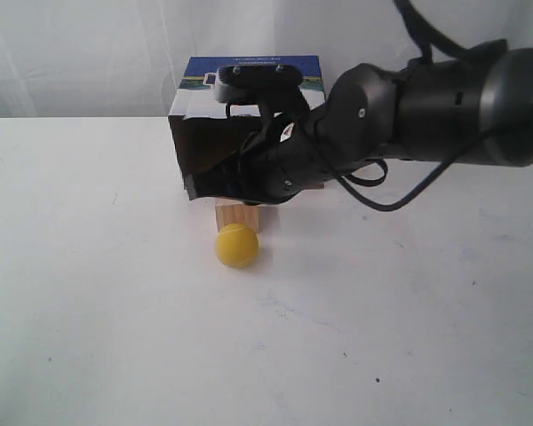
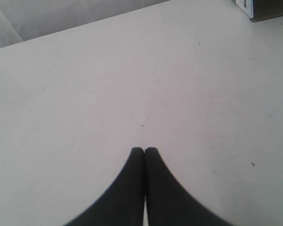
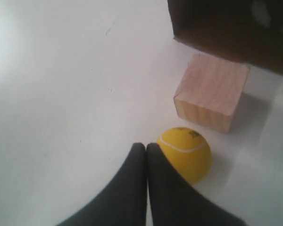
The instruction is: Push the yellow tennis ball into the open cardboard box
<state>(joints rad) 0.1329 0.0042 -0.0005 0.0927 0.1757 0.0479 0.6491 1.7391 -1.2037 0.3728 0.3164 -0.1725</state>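
The yellow ball (image 1: pixel 237 245) sat out on the white table (image 1: pixel 89 293), not in the box. It lay just in front of the wooden cube (image 1: pixel 234 216), and the cube sat right at the dark open mouth of the cardboard box (image 1: pixel 209 151). The box's blue printed top faced up behind them. The right arm (image 1: pixel 409 106) reached across from the right, its black bulk covering much of the box front. On the right wrist view, the right gripper (image 3: pixel 146 147) had its two fingers pressed together, nothing between them, with the tips right beside the ball's pale seam. Whether they actually touched it could not be told. The cube stood a little beyond the ball, a narrow strip of table between them. Over on the left wrist view, the left gripper (image 2: pixel 144 150) also had its fingers closed tight together, above bare table, well apart from the box, only a corner of which showed.
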